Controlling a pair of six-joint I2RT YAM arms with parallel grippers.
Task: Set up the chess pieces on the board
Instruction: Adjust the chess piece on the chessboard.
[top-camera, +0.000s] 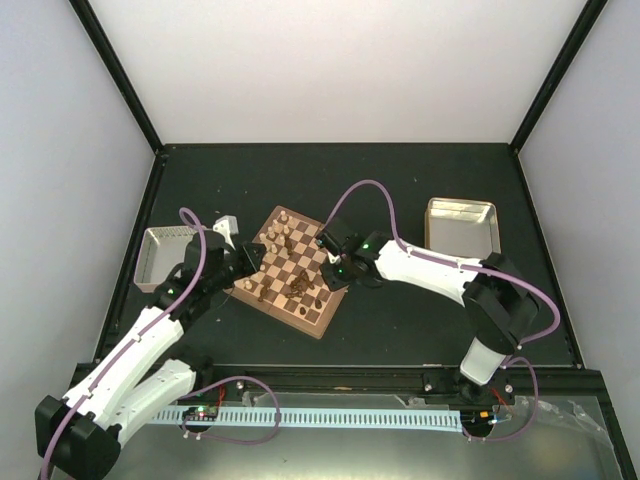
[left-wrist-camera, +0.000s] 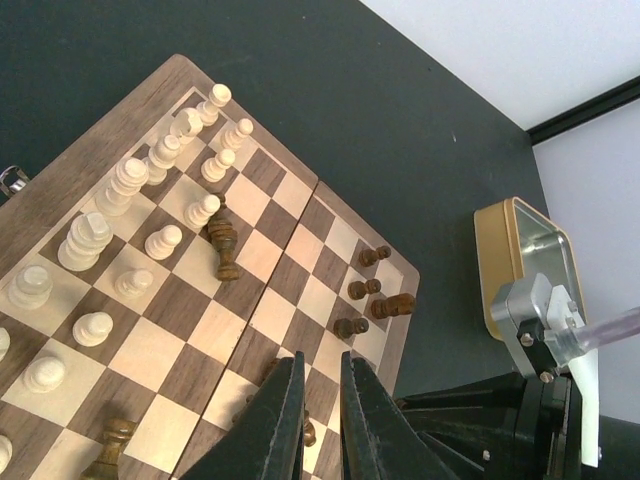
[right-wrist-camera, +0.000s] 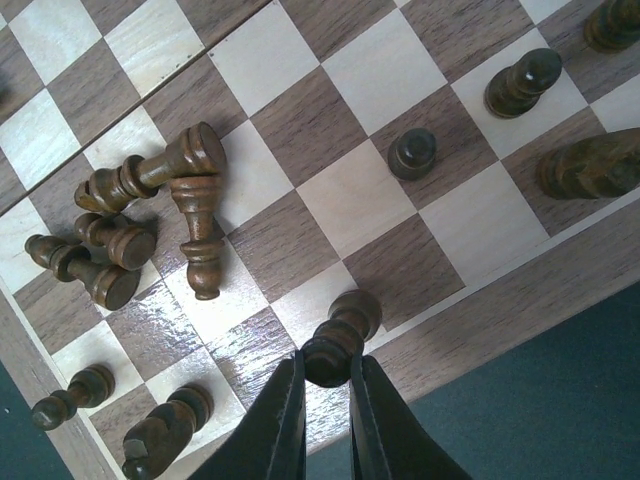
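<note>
The board (top-camera: 315, 322) lies at an angle mid-table. My right gripper (right-wrist-camera: 327, 366) is shut on the head of a dark brown chess piece (right-wrist-camera: 348, 322) standing on a square by the board's near border (right-wrist-camera: 520, 300). Several dark pieces (right-wrist-camera: 190, 215) lie toppled to its left, and others (right-wrist-camera: 413, 152) stand to the right. My left gripper (left-wrist-camera: 322, 358) hovers slightly open and holding nothing over the board's dark side. Pale pieces (left-wrist-camera: 130, 180) stand in two rows along the far left, with one dark piece (left-wrist-camera: 225, 245) fallen among them. In the top view the right gripper (top-camera: 330, 262) faces the left gripper (top-camera: 250, 262) across the board.
One metal tray (top-camera: 160, 255) sits left of the board and another (top-camera: 460, 225) to the right, also seen as a gold-edged tin (left-wrist-camera: 530, 260). The right arm's cable (top-camera: 365, 190) arches over the board's far corner. Dark table surface surrounds the board.
</note>
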